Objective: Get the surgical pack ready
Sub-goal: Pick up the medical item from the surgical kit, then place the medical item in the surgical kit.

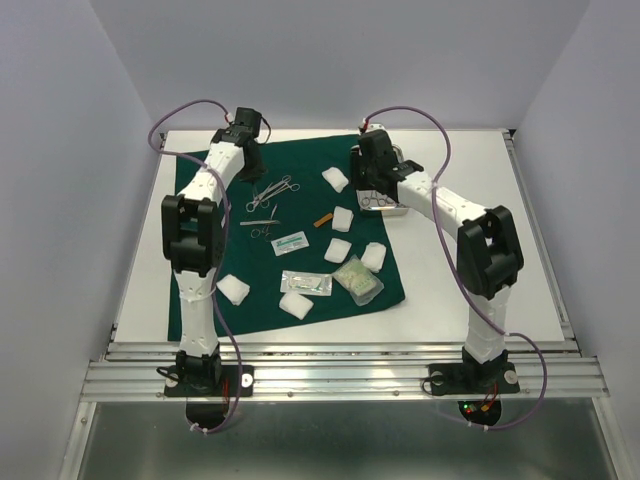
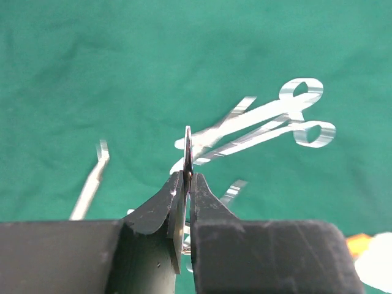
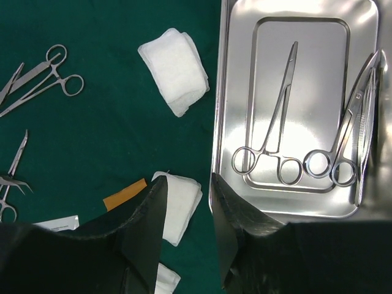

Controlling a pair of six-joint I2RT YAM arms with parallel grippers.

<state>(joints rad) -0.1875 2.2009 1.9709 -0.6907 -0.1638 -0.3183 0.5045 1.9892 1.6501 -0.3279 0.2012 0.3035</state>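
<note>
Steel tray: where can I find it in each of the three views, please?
Top external: the steel tray lies at the right edge of the green cloth, toward the far side.
Left wrist: not in it.
Right wrist: the tray fills the upper right.
Shared landmark: the green cloth, visible in all three views.

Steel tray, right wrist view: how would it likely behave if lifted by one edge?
Probably stiff: the steel tray keeps crisp pressed rims. Its polished floor looks slick, so the loose forceps and scissors would likely slide if it tilts. Gripped at one rim, it may tip toward the far end.
</note>
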